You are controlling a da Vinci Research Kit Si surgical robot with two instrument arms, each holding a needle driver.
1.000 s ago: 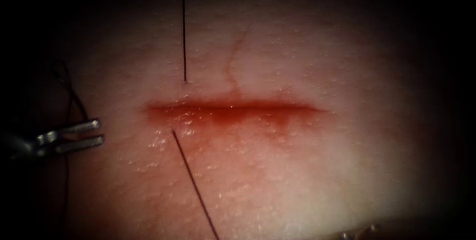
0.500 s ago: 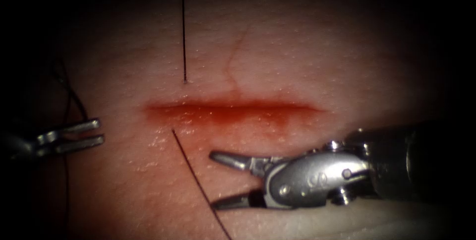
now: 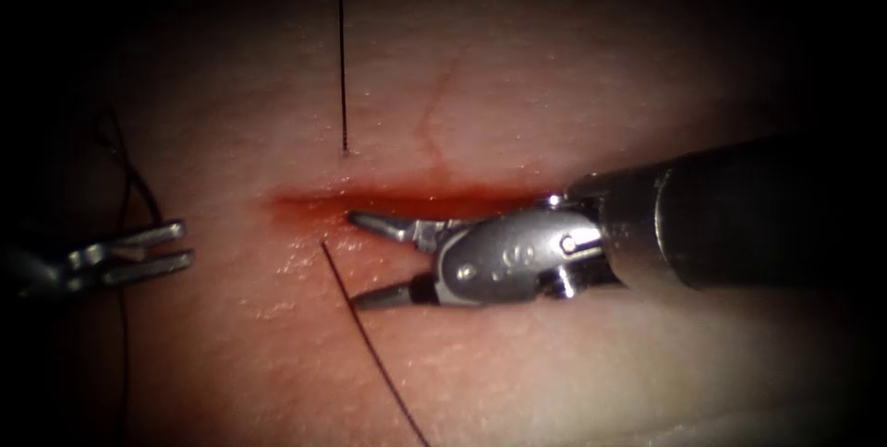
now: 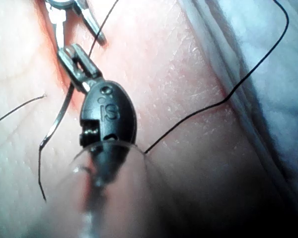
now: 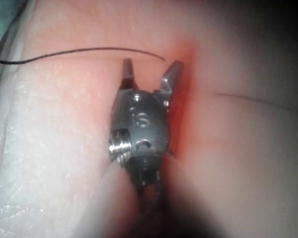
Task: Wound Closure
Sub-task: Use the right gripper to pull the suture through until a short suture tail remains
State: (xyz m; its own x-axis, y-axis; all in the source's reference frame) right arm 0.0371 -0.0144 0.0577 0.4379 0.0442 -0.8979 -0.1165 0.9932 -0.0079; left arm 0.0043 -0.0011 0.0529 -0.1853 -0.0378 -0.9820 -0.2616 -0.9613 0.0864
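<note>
A horizontal cut with red fluid crosses the tissue. My right tool lies over the cut's right half with its jaws open and nothing between them; its upper tip sits at the cut's edge. Thread comes out of the tissue just below the cut and runs past the lower tip. A second strand enters above the cut. My left tool waits off the cut's left end, holding the curved needle near the base of its jaws, clear of the tissue. The right tool stands open just short of the thread.
Loose thread trails over the tissue's edge onto a pale cloth. A thin reddish line runs up the tissue above the cut. A dark loop of thread hangs by the left tool.
The right tool came in from the lower right, then moved up and left to the cut with its jaws open. The left tool and both strands stayed put.
</note>
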